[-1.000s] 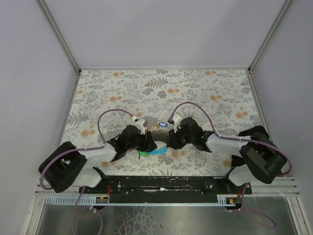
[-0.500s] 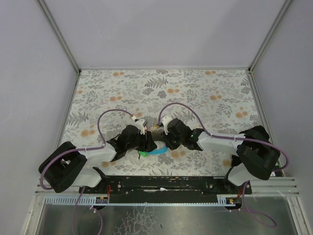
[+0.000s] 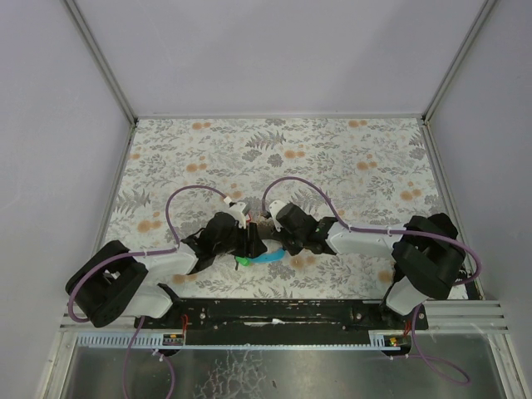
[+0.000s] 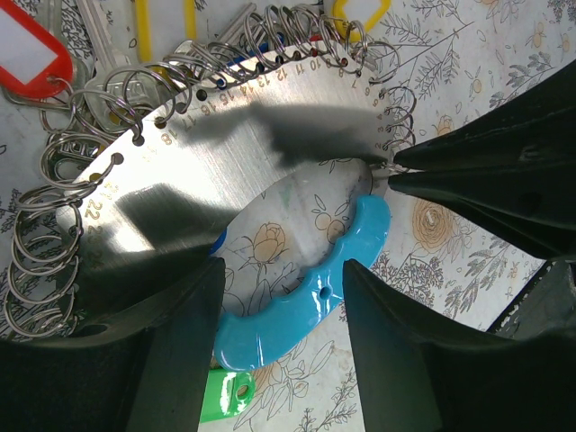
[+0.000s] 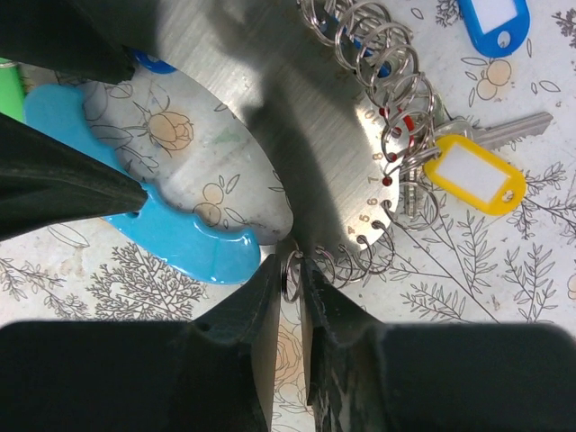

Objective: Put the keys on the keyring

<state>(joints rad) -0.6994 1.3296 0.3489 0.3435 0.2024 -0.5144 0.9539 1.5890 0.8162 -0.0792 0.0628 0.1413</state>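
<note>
While keyring (image 4: 270, 153) reads 7–18, 22 | left tool (image 4: 283, 279) apart | right tool (image 5: 290, 270) clamped on keyring loop

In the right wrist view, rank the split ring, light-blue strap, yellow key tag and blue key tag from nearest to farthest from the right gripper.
1. split ring: between the fingertips of the right gripper.
2. light-blue strap: just beside the fingers, toward the picture's left.
3. yellow key tag: up and off to the picture's right.
4. blue key tag: top right corner.
</note>
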